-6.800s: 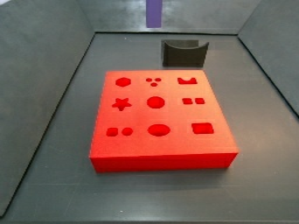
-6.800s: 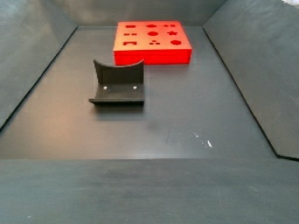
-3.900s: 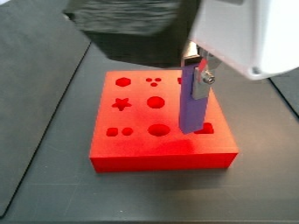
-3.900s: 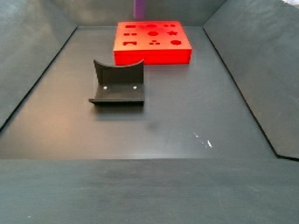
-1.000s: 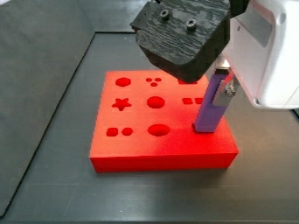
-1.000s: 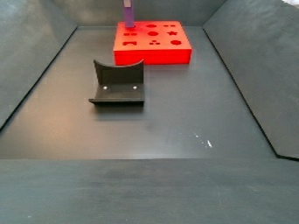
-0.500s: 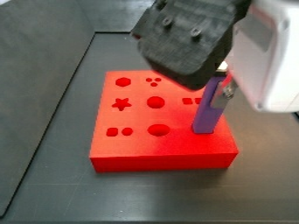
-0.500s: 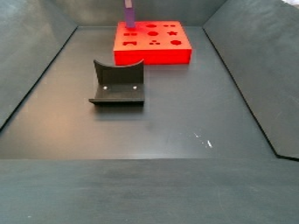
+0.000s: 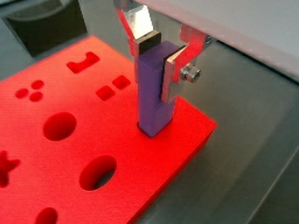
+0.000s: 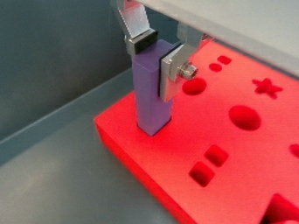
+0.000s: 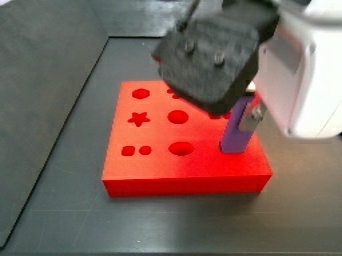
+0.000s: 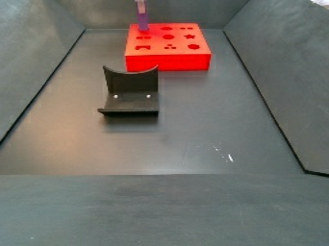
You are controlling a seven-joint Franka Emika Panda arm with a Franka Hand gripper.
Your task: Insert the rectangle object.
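Wrist views: the long slim purple-blue rectangular bar (image 9: 155,92) stands upright, its lower end sunk into a slot near the corner of the flat red foam board with shaped cut-outs (image 9: 70,131).
Pincer: the pincer (image 9: 160,54) sits above that corner, its silver fingers (image 9: 140,31) pinching the bar's upper part from two sides.
Bar's place: at the board's near right corner in a side view (image 11: 238,130), leaning a touch there; how deep it sits I cannot tell.
Step in hand: looks like the final push down, seating the bar in its rectangular hole.
Doing it well: keep the bar plumb, press straight along its length, let go only once it stops sinking; a tilt could jam it against the slot's edge.
Nearby holes: small square cut-outs (image 9: 114,88) and a round one (image 9: 100,173) lie close, all apart from the bar.
Other things: the dark grey curved holder (image 12: 130,91) stands well apart on the dark tabletop (image 12: 193,125).
In the way: nothing I can see; the arm's bulk hides much of the board in a side view.
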